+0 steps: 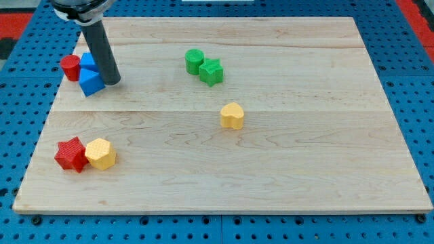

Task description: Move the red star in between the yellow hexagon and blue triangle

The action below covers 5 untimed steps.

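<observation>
The red star (70, 154) lies at the view's lower left, touching the yellow hexagon (100, 153) on its right. The blue triangle (91, 80) sits at the upper left, with another blue block (87, 61) just above it. My tip (112, 81) stands right beside the blue triangle, on its right side, far above the red star.
A red cylinder (70, 67) sits left of the blue blocks. A green cylinder (194, 61) and a green star (211, 71) touch near the top middle. A yellow heart (232, 116) lies at mid-board. The wooden board (305, 169) ends at a blue pegboard surround.
</observation>
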### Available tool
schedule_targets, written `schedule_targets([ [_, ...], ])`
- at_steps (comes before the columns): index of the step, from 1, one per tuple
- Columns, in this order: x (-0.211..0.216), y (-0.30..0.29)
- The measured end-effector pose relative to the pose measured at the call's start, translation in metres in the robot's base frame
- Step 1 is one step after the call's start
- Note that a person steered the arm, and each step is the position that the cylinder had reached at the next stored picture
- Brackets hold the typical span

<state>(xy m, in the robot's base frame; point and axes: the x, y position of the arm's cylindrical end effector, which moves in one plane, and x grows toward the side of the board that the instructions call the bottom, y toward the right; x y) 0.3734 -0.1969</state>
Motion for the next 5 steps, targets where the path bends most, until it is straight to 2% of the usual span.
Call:
schedule_targets([
  [1, 0.036, 0.055],
  [2, 0.103, 0.097],
  [3, 0.168, 0.109],
  [4, 0.219, 0.091],
  [5, 0.216, 0.058],
])
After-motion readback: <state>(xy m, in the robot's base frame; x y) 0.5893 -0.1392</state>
